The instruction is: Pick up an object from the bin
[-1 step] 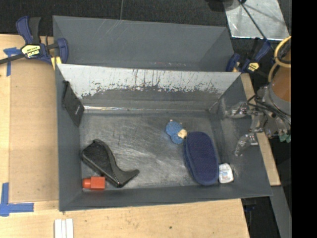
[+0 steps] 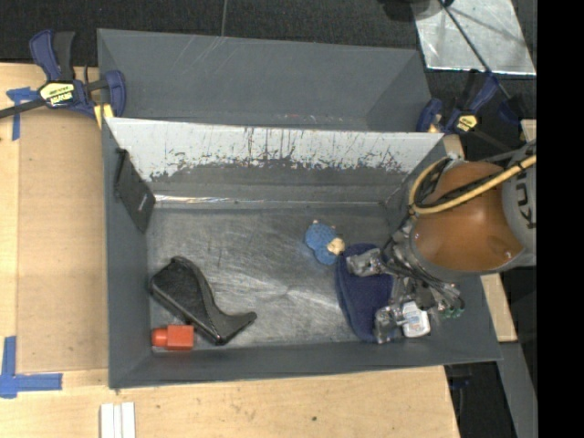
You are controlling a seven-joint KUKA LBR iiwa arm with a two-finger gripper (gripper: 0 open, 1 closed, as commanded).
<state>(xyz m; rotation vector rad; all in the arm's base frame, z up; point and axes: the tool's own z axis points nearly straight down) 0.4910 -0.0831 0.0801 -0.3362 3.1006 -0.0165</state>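
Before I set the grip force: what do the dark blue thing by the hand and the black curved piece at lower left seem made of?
The dark blue thing: likely soft cloth, matte, slumped in folds. The black curved piece: probably hard plastic or rubber, matte, with a rigid moulded outline.

Grey metal bin (image 2: 246,245), black curved tool (image 2: 196,301) and small orange block (image 2: 173,338) near left, light blue toy (image 2: 321,241) at centre, dark blue cloth (image 2: 361,299) near right
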